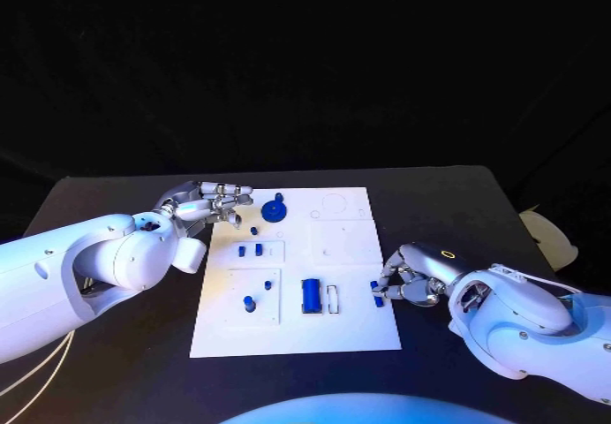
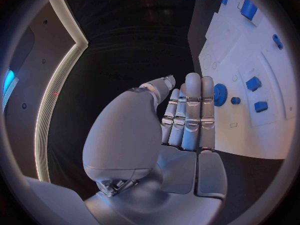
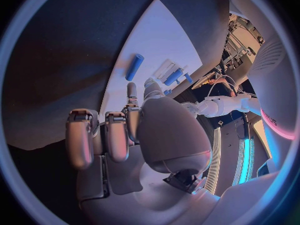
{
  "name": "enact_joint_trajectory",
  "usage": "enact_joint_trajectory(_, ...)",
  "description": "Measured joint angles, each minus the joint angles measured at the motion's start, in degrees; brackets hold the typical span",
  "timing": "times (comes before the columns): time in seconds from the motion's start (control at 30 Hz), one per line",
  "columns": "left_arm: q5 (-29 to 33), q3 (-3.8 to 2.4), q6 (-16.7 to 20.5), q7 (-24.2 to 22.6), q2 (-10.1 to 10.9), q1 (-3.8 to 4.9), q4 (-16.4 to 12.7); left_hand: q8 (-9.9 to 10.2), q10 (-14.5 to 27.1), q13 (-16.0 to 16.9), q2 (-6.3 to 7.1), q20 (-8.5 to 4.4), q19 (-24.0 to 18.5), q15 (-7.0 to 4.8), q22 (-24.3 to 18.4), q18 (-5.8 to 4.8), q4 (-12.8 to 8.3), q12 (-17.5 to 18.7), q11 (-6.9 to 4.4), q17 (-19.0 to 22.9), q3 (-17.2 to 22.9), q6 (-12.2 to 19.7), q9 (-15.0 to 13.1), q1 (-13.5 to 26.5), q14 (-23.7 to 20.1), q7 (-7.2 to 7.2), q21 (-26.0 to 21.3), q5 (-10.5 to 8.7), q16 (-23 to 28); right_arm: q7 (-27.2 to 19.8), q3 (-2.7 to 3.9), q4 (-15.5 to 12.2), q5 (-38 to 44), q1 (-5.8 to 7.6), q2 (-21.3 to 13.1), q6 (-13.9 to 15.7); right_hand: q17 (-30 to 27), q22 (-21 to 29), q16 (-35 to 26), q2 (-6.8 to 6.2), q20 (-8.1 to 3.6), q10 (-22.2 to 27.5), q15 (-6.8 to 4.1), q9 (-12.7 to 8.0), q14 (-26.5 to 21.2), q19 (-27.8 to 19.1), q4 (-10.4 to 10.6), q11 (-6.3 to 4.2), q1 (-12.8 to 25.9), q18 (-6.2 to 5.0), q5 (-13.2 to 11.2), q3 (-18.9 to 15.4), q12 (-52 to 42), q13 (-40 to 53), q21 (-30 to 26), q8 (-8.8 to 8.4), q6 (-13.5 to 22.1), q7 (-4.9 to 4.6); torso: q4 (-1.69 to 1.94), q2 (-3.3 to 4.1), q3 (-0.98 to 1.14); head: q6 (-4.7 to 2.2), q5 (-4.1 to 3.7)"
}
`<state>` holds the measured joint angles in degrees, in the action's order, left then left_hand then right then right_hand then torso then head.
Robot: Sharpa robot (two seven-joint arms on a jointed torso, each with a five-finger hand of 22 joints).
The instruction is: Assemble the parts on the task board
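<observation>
Right now the right robot hand sits at the right-hand edge of the task board, its fingers curled around a small blue part that touches the board's rim. Whether the part is truly pinched or only nudged, I cannot tell, though the fingers leave most of it in view. The left robot hand hovers over the board's far left corner, fingers straight and close together, holding nothing, just beside the blue gear.

Most of the risk lies with that small part. A shallow pinch on so little a piece could let it twist or drop onto the black surface beside the board, where it would be awkward to recover. If it is carried inward tilted, it may jam at its seat instead of dropping in, or knock the blue bar and the pale slot piece standing near the board's middle.

On the left side, a careless descent of the flat fingers could sweep the gear or the small blue pegs near it out of place.
</observation>
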<state>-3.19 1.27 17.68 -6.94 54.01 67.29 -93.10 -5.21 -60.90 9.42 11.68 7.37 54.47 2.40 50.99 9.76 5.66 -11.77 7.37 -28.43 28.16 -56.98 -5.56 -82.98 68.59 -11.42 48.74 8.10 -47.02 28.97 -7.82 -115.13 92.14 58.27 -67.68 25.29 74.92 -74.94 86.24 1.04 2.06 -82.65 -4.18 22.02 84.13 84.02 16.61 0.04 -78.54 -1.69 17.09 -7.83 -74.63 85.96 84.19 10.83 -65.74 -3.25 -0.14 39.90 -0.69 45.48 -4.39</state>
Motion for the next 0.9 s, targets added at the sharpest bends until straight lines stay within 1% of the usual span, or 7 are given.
enact_joint_trajectory(0.13,0.0,0.0,-0.1,0.0,0.0,0.0,0.0,-0.4,0.2,0.0,-0.32,0.0,0.0,0.0,-0.1,0.0,0.0,-0.6,-0.21,0.1,0.0,0.0,0.1,-0.3,0.0,0.0,0.0,0.0,0.0,0.7,-0.01,0.7,0.9,-0.69,0.9,-0.3,0.0,0.0,0.2,-0.15,0.0,0.0,0.0,-0.1,0.0,0.0,0.2,-0.01,0.1,0.0,0.3,-0.2,0.0,-0.4,0.0,0.0,0.0,0.0,0.0,0.01,0.0,0.08,0.06)
enact_joint_trajectory(0.27,0.0,0.01,-0.2,0.0,0.1,0.0,-0.1,-0.4,0.2,0.0,-0.32,0.0,0.0,0.0,-0.1,0.0,0.0,-0.6,-0.21,0.1,0.0,0.0,0.1,-0.3,0.0,0.0,0.0,0.0,0.0,1.2,-0.03,1.4,1.7,-1.15,1.5,-0.6,0.0,0.0,0.2,-0.38,0.0,-0.2,0.0,-0.1,0.0,0.0,0.2,-0.21,0.4,0.0,0.3,-0.2,0.0,-0.7,0.2,0.0,0.0,0.0,0.01,0.03,0.01,0.12,0.1)
enact_joint_trajectory(0.37,0.0,0.01,-0.2,0.0,0.1,0.0,-0.1,-0.4,0.2,0.0,-0.32,0.0,0.0,0.0,-0.1,0.0,0.0,-0.6,-0.21,0.1,0.0,0.0,0.1,-0.3,0.0,0.0,0.0,0.0,0.0,1.5,-0.03,1.8,2.2,-1.31,1.9,-0.9,0.0,0.0,0.2,-0.37,0.0,-0.2,0.0,-0.1,0.0,0.0,0.0,-0.21,0.4,0.0,0.3,-0.3,0.0,-0.7,0.2,0.0,-0.2,0.19,-0.02,0.03,0.0,0.19,0.2)
enact_joint_trajectory(0.6,0.0,0.02,-0.3,0.0,0.1,0.01,-0.1,-0.4,0.2,0.0,-0.32,0.0,0.0,0.0,-0.1,-0.01,0.0,-0.6,-0.21,0.1,0.0,0.0,0.1,-0.3,0.0,0.0,0.0,0.0,0.0,2.0,-0.03,2.5,3.2,-1.47,2.4,-1.6,0.0,0.0,0.2,-0.1,0.0,-0.2,-0.01,-0.1,0.0,0.0,0.2,-0.21,0.7,0.0,0.3,-0.5,0.0,-0.7,0.2,0.0,-0.2,0.19,-0.03,-0.01,-0.03,0.27,0.25)
enact_joint_trajectory(0.73,0.0,0.02,-0.4,0.0,0.1,0.01,-0.1,-0.4,0.2,0.0,-0.32,0.0,0.0,0.0,-0.1,-0.01,0.0,-0.6,-0.21,0.1,0.0,0.0,0.1,-0.3,0.0,0.0,0.0,0.0,0.0,2.2,-0.01,2.9,3.8,-1.59,2.9,-2.1,0.0,0.0,0.2,-0.45,0.0,-0.3,-0.01,-0.1,0.0,0.0,0.1,-0.34,1.0,0.0,0.3,-0.5,0.4,-0.7,0.2,0.0,-0.6,0.17,-0.02,-0.02,-0.05,0.3,0.25)
enact_joint_trajectory(0.87,0.0,0.02,-0.5,0.1,0.1,0.01,-0.2,-0.4,0.2,0.0,-0.32,0.0,0.0,0.0,-0.1,0.0,0.0,-0.6,-0.21,0.1,0.0,0.0,0.1,-0.3,0.0,0.0,-0.3,0.0,0.0,2.4,0.13,3.4,4.4,-1.96,3.8,-2.4,0.0,0.0,0.2,-0.45,0.0,-0.4,-0.01,0.1,0.0,0.0,0.2,-0.37,1.0,0.0,0.3,-0.8,0.5,-0.7,0.2,0.15,-0.6,0.19,0.0,-0.02,-0.07,0.29,0.23)
enact_joint_trajectory(0.9,0.0,0.03,-0.5,0.1,0.1,0.0,-0.2,-0.4,0.2,0.0,-0.32,0.0,0.0,0.0,-0.1,0.0,0.0,-0.6,-0.21,0.1,0.0,0.0,0.1,-0.3,0.0,0.0,-0.3,0.0,0.0,2.4,0.17,3.5,4.6,-2.03,4.1,-2.4,0.0,0.0,0.2,-0.77,0.0,-0.4,-0.02,0.1,0.0,0.0,0.2,-0.44,1.4,0.0,0.3,-0.8,0.6,-1.1,0.2,0.25,-0.7,0.25,0.0,-0.02,-0.08,0.26,0.23)
